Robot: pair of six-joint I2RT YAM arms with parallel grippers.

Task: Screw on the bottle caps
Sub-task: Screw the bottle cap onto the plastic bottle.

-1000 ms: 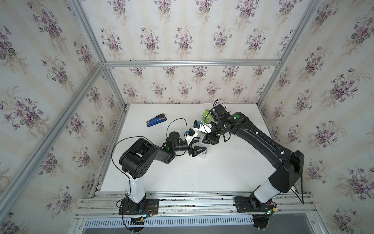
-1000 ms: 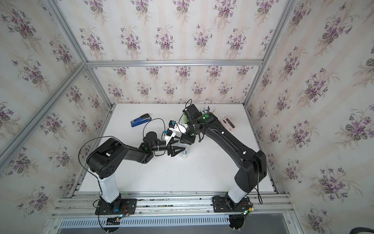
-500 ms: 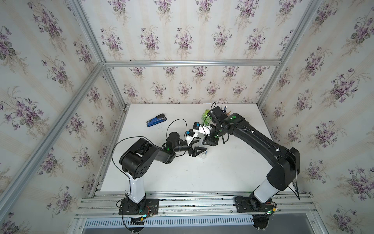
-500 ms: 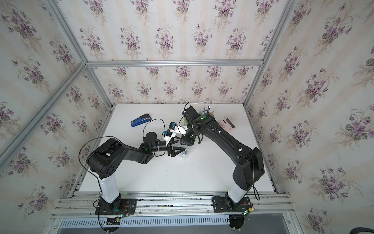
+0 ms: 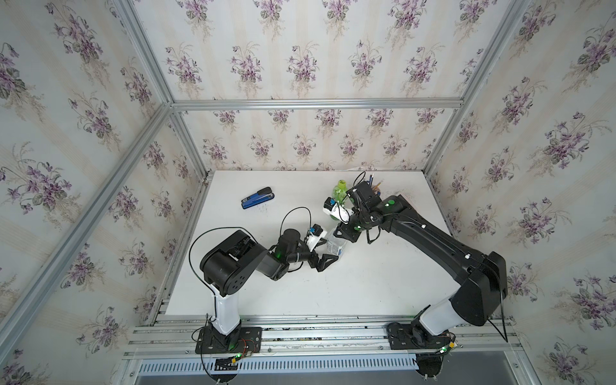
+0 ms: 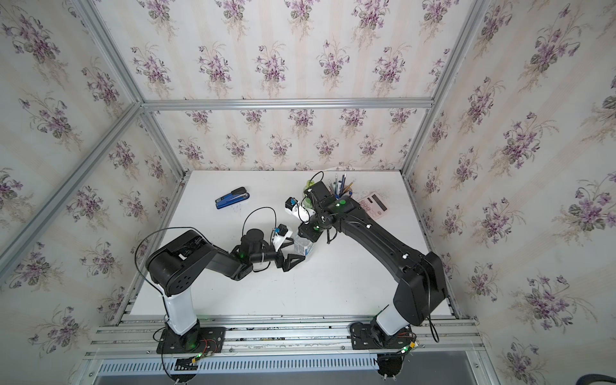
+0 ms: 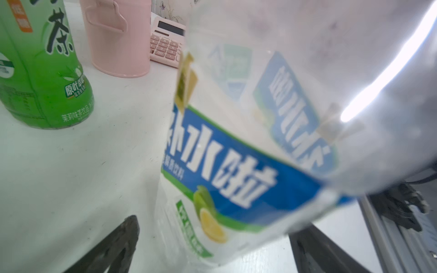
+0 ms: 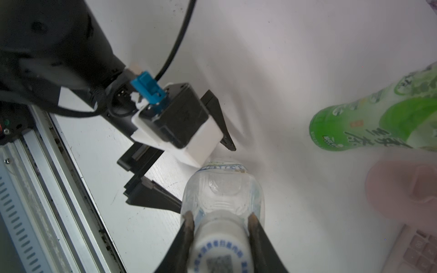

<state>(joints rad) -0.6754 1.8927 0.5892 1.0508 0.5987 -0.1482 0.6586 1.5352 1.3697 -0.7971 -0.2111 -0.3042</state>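
The right gripper (image 8: pixel 221 216) comes down from above with its jaws clamped on the white cap (image 8: pixel 221 250), one on each side, and the cap sits on the neck of the clear bottle (image 8: pixel 222 189) with the blue and white label. That bottle stands near the middle of the white surface (image 5: pixel 366 286), between the jaws of the left gripper (image 7: pixel 220 222), which reach in low from the side and stand wide apart. In the left wrist view a strip of bare surface shows between one jaw and the bottle's wall. Toward the back stands the green bottle (image 5: pixel 339 195) with the yellow-green cap (image 5: pixel 341 183) on top, clear of both grippers' jaws. A pink pen cup (image 7: pixel 118 35) and a pink calculator (image 6: pixel 375 205) sit near it, and a blue stapler (image 5: pixel 257 197) lies well apart on the left arm's side. Floral wallpaper (image 5: pixel 300 63) in an aluminium frame (image 5: pixel 316 104) encloses the surface on three sides.
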